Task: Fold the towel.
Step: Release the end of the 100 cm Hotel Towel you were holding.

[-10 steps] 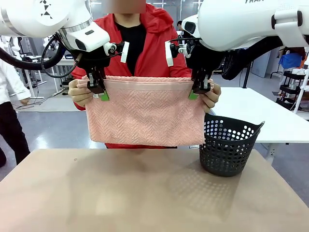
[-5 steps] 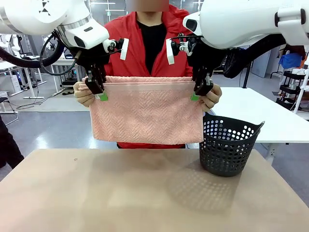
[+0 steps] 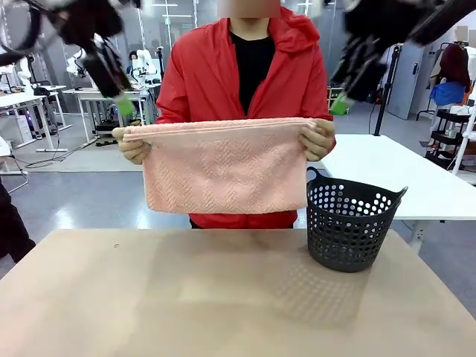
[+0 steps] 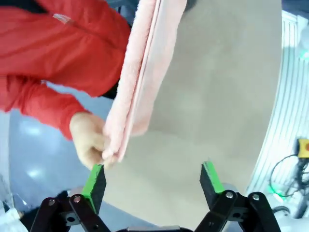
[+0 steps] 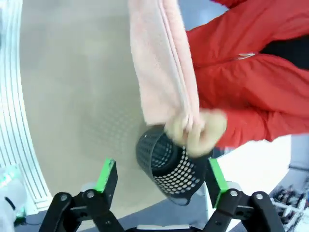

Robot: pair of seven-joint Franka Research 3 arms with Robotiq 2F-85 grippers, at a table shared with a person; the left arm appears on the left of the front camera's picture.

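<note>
The towel (image 3: 223, 171) is held hanging and doubled over, pinched at its two upper corners by the person's hands (image 3: 134, 145), up and to the left of the basket (image 3: 349, 234) and clear of the table (image 3: 186, 297) under the basket. The left gripper (image 4: 153, 168) and the right gripper (image 5: 161, 164) are seen spread wide with nothing between the jaws, both higher than the basket and apart from the cloth. One fold is judged done, while any further fold and the setting down beside the basket are judged left.
</note>
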